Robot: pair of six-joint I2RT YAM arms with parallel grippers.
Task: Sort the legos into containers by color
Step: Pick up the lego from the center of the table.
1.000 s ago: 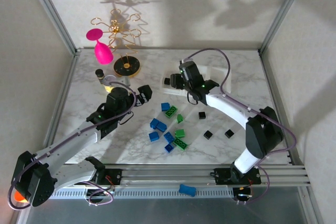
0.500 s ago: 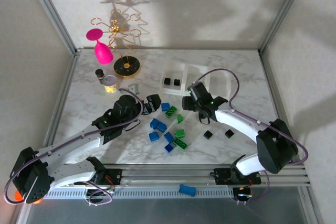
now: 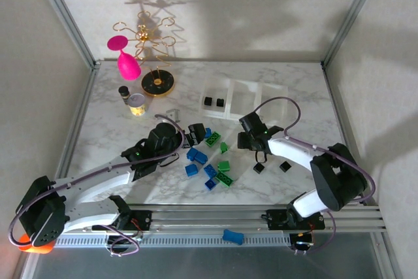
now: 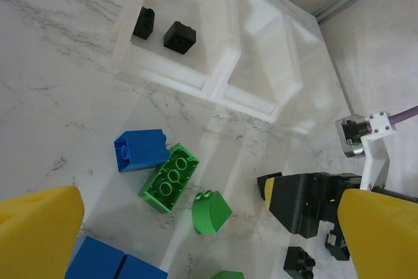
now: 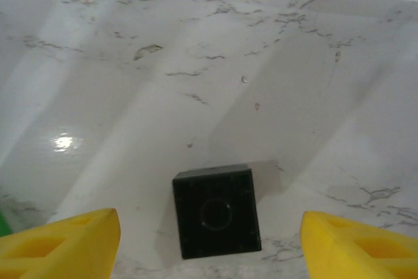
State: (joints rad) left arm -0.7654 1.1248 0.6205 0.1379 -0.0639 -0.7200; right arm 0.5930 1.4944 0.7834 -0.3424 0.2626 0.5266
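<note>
From the top camera, you have the white tray [image 3: 251, 99] at the far middle of the marble table [image 3: 111, 135], its three compartments side by side, with two black bricks [image 3: 208, 101] in the leftmost one. Your left gripper [image 3: 196, 132] sits raised at the left edge of the scatter of blue and green legos [image 3: 196, 155], just beside a blue brick [image 3: 206, 133] and a green oblong brick [image 3: 213, 139]. Your right gripper [image 3: 247, 140] is down near the table to the right of that scatter, between the tray and two loose black legos [image 3: 258, 168] that lie nearer the arm bases; from up here you cannot tell how its jaws stand. On the left wrist camera, your left gripper [image 4: 209, 233] is released, its yellow fingers [image 4: 39, 233] spread wide at the two lower corners and touching nothing. The blue brick [image 4: 141, 149] and the green oblong brick [image 4: 169, 178] lie just beside each other ahead of the gap, a green rounded brick [image 4: 211, 212] sits in line with the middle of it, and the tray [image 4: 222, 63] lies beyond with the two black bricks [image 4: 179, 36] in its left compartment. On the right wrist camera, your right gripper [image 5: 209, 227] is released as well, its yellow fingertips [image 5: 65, 240] wide apart. A square black brick [image 5: 217, 212] lies flat on the marble, hollow underside up, in the middle of that gap, clear of both fingers.
</note>
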